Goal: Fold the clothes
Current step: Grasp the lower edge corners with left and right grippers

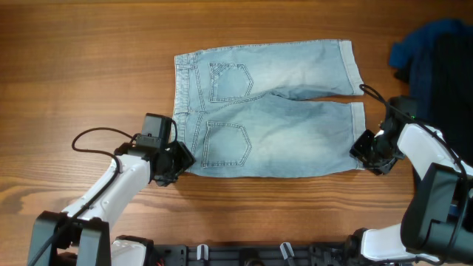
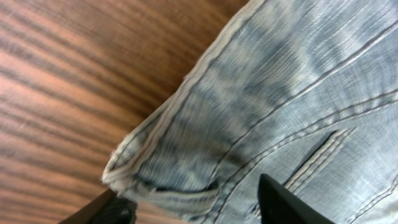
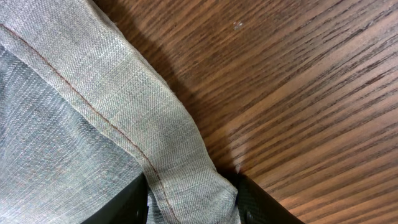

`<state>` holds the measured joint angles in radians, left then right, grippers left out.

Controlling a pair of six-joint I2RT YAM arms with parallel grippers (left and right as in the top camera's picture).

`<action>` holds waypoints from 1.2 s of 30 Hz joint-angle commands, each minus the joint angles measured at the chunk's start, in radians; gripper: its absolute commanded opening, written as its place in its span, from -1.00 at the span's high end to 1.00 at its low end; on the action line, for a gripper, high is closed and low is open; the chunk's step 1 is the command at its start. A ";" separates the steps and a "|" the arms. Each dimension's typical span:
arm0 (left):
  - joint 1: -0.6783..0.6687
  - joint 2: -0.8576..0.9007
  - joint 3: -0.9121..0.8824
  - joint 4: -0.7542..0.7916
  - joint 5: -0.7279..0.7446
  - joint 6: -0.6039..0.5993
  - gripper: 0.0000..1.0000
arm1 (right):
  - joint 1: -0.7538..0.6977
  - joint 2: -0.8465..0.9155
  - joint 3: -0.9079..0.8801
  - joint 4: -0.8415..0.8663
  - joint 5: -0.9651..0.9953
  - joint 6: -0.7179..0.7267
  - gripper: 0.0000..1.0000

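Observation:
The clothes (image 1: 266, 111), light blue denim shorts, lie flat with the back pockets up and the waistband to the left. My left gripper (image 1: 181, 159) is at the near waistband corner. In the left wrist view its jaws straddle that slightly bunched corner (image 2: 186, 180). One finger (image 2: 115, 211) rests by the wood and the other finger (image 2: 292, 208) lies over the denim, and whether they pinch it is unclear. My right gripper (image 1: 362, 151) is at the near leg's hem. Its fingers straddle the cuff's edge, but it is not yet shut on it.
A heap of dark navy-and-black garments (image 1: 436, 59) lies at the back right, just beyond the right arm. Bare wooden table (image 1: 89, 59) surrounds the shorts. The near table edge runs close behind both arm bases.

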<state>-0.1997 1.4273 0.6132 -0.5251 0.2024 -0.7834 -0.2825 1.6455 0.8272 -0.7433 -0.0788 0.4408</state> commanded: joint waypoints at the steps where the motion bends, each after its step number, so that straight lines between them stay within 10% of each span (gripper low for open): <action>1: -0.005 0.043 -0.012 0.014 -0.018 -0.010 -0.18 | 0.002 0.065 -0.031 0.028 -0.027 -0.019 0.06; 7: -0.005 0.043 -0.012 0.005 -0.032 -0.006 0.20 | 0.002 0.065 -0.031 0.027 -0.027 -0.020 0.09; 14: -0.005 0.043 -0.012 -0.056 -0.079 0.073 0.67 | 0.002 0.065 -0.024 0.026 -0.027 -0.022 0.89; 18: -0.005 0.040 -0.004 -0.069 -0.085 0.102 0.92 | 0.002 0.062 0.020 -0.023 -0.026 -0.023 0.91; 36: -0.005 -0.045 0.291 -0.501 -0.141 0.182 0.92 | 0.002 -0.089 0.175 -0.233 0.025 -0.019 0.91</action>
<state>-0.2054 1.4269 0.8879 -0.9665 0.1242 -0.6281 -0.2798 1.6253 0.9714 -0.9730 -0.1043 0.4221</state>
